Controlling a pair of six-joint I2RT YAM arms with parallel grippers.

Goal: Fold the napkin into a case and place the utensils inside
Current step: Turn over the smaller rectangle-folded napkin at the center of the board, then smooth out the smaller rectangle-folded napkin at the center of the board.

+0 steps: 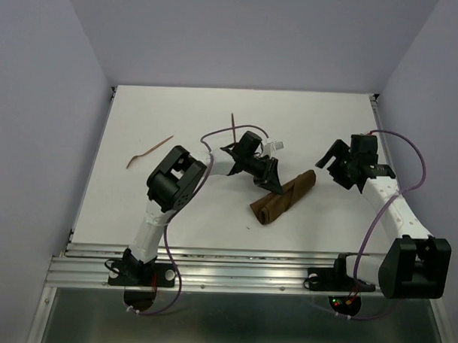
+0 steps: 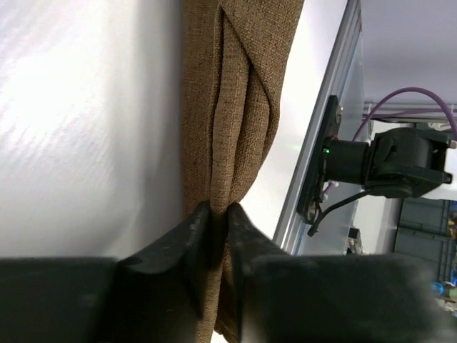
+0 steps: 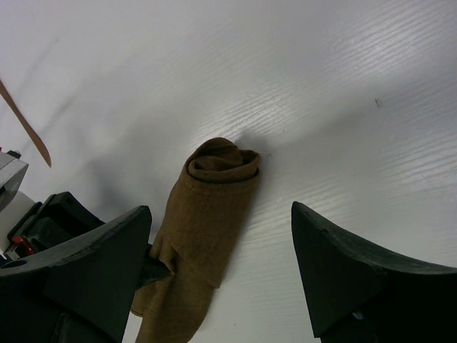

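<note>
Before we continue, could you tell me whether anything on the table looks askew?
The napkin lies twisted into a loose roll rather than folded flat, and both utensils lie apart outside it.

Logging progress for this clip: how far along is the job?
Done: the napkin is folded into a narrow strip. In hand: the left gripper pinches one fold; the right gripper hovers open. Left: both utensils lie on the table, not inserted.

Left end effector (image 2: 218, 211) low, fingers nearly together; right end effector (image 3: 220, 209) aloft, jaws wide apart.
</note>
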